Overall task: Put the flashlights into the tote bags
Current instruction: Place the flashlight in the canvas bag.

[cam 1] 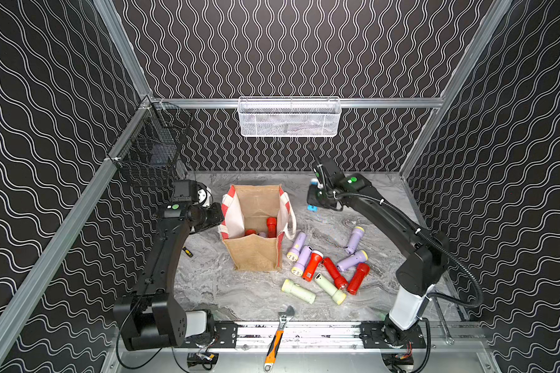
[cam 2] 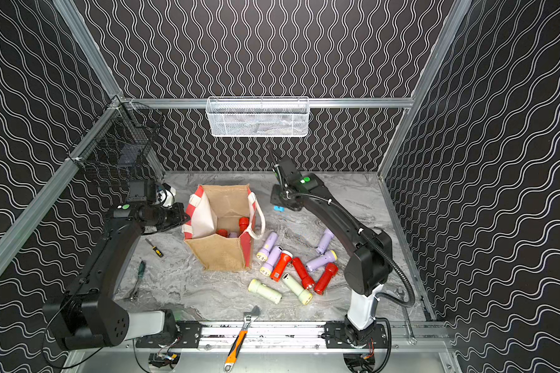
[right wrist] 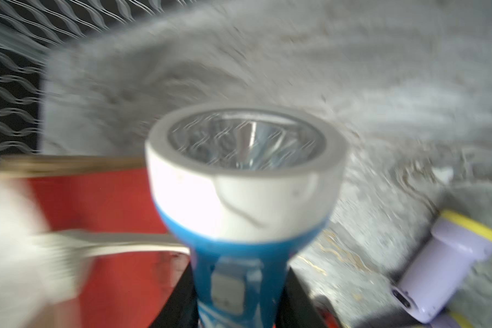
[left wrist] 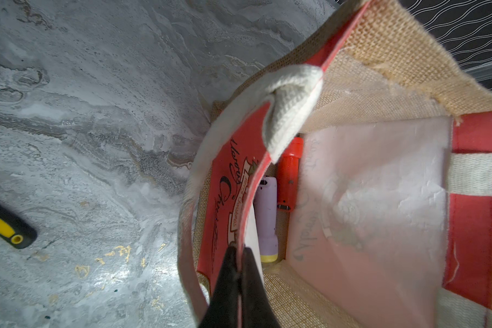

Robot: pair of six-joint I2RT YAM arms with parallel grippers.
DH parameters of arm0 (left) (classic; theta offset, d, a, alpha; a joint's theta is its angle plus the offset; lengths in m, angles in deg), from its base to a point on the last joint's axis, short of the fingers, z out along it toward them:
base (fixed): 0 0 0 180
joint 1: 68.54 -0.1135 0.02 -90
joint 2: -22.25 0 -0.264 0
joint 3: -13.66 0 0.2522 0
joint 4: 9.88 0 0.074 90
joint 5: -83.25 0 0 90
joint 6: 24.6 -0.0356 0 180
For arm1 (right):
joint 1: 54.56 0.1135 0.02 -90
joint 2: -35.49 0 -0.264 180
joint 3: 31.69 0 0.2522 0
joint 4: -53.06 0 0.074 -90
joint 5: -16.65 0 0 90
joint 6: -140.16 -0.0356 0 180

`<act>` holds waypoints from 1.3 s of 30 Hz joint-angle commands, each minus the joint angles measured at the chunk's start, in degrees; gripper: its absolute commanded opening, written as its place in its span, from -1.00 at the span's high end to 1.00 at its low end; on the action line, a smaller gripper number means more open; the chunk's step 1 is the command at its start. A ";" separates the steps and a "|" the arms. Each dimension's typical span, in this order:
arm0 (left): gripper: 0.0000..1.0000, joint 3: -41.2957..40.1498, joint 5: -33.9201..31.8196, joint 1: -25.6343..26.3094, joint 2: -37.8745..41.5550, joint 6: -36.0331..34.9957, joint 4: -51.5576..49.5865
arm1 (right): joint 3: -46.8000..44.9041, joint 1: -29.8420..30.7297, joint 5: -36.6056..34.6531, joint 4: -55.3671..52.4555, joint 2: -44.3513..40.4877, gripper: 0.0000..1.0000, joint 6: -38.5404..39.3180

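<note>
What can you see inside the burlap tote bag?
Inside the tote bag: a red flashlight, a second red flashlight and a lilac flashlight. Its near burlap wall hides part of the floor, so more may lie there.

A white mesh basket (cam 1: 289, 117) hangs on the rear rail, upper centre in both top views. A black wire basket (cam 1: 149, 151) hangs on the side rail at centre left. An orange-handled adjustable wrench (cam 1: 277, 339) lies at bottom centre, head on the grey marbled tabletop (cam 1: 239, 297), handle across the front rail. In a top view, a black-and-yellow screwdriver (cam 2: 154, 248) and a green-handled tool (cam 2: 140, 268) lie apart, left of centre.
</note>
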 commanded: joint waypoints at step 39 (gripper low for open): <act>0.88 -1.07 3.06 0.02 1.86 -0.25 3.05 | 7.11 15.71 28.31 6.42 26.40 0.46 -1.50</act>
